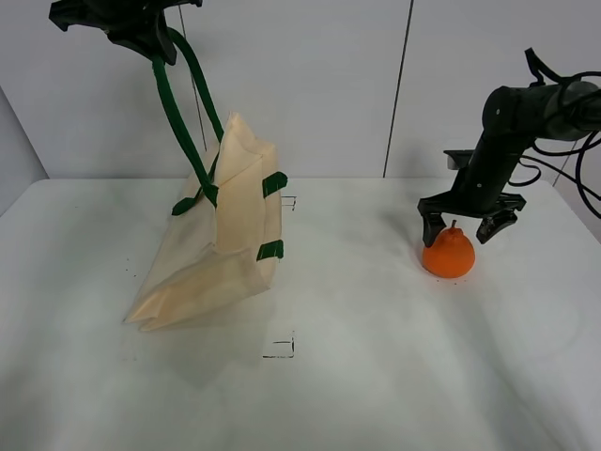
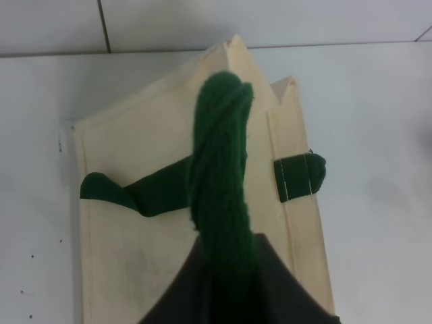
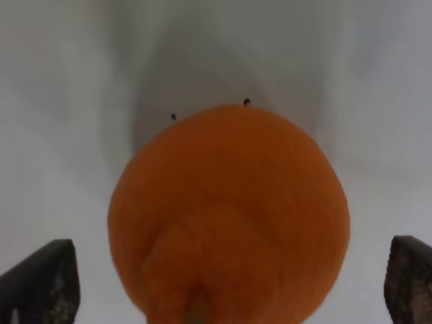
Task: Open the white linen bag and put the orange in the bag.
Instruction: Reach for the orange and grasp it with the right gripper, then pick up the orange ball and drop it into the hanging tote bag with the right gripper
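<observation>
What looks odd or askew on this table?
The white linen bag hangs askew: the left gripper holds it up by one green handle, so it leans with its bottom on the table, spread open. The orange sits intact between the open right gripper fingers.

1. Looks like a robotics lab bench, not a lived-in room.
2. Plain white desk [image 1: 394, 385], backed by smooth pale wall panels [image 1: 300, 85] split by a thin dark seam [image 1: 398, 85].
3. Small black corner mark [image 1: 280, 349] drawn on the desk surface, with a second mark [image 1: 287, 202] farther back.
4. Two black robot arms over the desk: left arm [image 1: 117, 23] at the top edge of the high view, right arm [image 1: 512, 122] trailing loose black cables [image 1: 531, 64].
</observation>
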You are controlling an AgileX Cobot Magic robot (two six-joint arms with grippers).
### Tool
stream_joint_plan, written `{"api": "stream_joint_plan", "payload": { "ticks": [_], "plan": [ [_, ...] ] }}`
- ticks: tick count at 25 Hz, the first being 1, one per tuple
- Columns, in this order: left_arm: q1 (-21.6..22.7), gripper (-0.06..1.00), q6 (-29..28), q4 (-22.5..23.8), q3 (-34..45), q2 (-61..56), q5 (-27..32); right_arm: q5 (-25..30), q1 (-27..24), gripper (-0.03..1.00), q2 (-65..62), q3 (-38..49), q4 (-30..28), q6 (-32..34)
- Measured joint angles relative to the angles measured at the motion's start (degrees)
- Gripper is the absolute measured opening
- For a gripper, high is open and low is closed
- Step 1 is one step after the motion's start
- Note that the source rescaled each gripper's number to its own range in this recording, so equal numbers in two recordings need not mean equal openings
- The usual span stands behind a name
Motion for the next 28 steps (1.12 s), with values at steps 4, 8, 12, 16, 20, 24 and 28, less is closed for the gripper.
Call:
{"api": "stream_joint_plan", "payload": {
  "ticks": [4,8,12,16,20,24,28],
  "plan": [
    [0.0,0.0,0.1,0.0,0.0,0.0,0.0,-1.9,0.0,1.0,1.8,0.1,0.9,-0.1],
    [0.0,0.0,0.1,0.0,0.0,0.0,0.0,-2.0,0.0,0.96,2.1,0.1,0.9,-0.2],
    [0.0,0.0,0.1,0.0,0.0,0.0,0.0,-1.7,0.0,0.85,2.1,0.1,0.9,-0.2],
    [0.0,0.0,0.1,-0.1,0.0,0.0,0.0,-0.9,0.0,0.26,2.1,0.1,0.9,-0.4],
    [0.0,0.0,0.1,-0.1,0.0,0.0,0.0,1.0,0.0,0.01,1.6,-0.8,0.9,-2.0],
    [0.0,0.0,0.1,-0.1,0.0,0.0,0.0,3.4,0.0,0.01,-0.2,-4.0,3.2,-2.4],
    [0.0,0.0,0.1,-0.1,0.0,0.0,0.0,5.0,0.2,0.01,-4.5,-9.7,9.6,-2.4]
  ]
}}
